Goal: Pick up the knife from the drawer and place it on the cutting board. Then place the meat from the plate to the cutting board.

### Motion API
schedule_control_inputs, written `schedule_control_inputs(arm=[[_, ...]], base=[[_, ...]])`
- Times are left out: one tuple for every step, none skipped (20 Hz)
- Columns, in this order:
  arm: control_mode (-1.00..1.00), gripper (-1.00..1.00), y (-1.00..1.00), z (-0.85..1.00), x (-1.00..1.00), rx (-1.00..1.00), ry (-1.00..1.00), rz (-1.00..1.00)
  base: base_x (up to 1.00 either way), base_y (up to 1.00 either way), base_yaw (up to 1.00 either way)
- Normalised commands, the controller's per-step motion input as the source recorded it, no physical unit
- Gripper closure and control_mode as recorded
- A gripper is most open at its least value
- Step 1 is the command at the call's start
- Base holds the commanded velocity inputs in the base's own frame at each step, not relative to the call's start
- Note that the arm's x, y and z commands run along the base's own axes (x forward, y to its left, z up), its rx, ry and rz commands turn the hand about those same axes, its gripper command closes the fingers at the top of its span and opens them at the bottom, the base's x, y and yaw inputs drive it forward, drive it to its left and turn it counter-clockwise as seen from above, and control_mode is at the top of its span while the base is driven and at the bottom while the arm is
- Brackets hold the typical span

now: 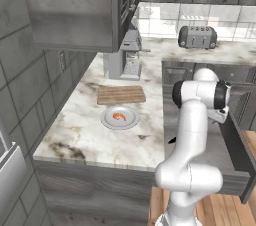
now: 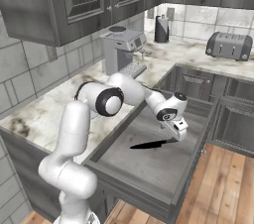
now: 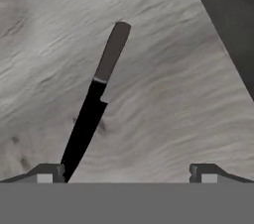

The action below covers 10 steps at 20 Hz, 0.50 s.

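We see the slim black knife lying flat on the grey grained floor of the pulled-out drawer, handle away from the hand, blade tip near one fingertip. Our gripper hangs above it, jaws wide apart and empty, with bare drawer floor all around
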Motion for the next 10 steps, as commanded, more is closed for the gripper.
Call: schedule_control_inputs(arm=[[-1.00,-1.00,0.00,-0.42,0.31,0.04,0.00,0.00],[-1.00,-1.00,0.00,-0.45,0.32,0.03,0.00,0.00],[-1.00,-1.00,0.00,-0.46,0.31,0.03,0.00,0.00],[-1.00,-1.00,0.00,-0.48,0.34,0.03,0.00,0.00],[-1.00,-1.00,0.00,-0.46,0.39,0.01,0.00,0.00],[-1.00,-1.00,0.00,-0.43,0.39,0.00,0.00,0.00],[-1.00,-1.00,0.00,-0.36,0.39,0.00,0.00,0.00],[-1.00,-1.00,0.00,-0.33,0.49,0.00,0.00,0.00],[-1.00,-1.00,0.00,-0.36,0.50,0.00,0.00,0.00],[-1.00,-1.00,0.00,-0.41,0.47,0.00,0.00,0.00]], base=[[0.00,0.00,0.00],[0.00,0.00,0.00],[0.00,0.00,0.00],[0.00,0.00,0.00],[0.00,0.00,0.00],[0.00,0.00,0.00],[0.00,0.00,0.00],[0.00,0.00,0.00],[0.00,0.00,0.00],[0.00,0.00,0.00]])
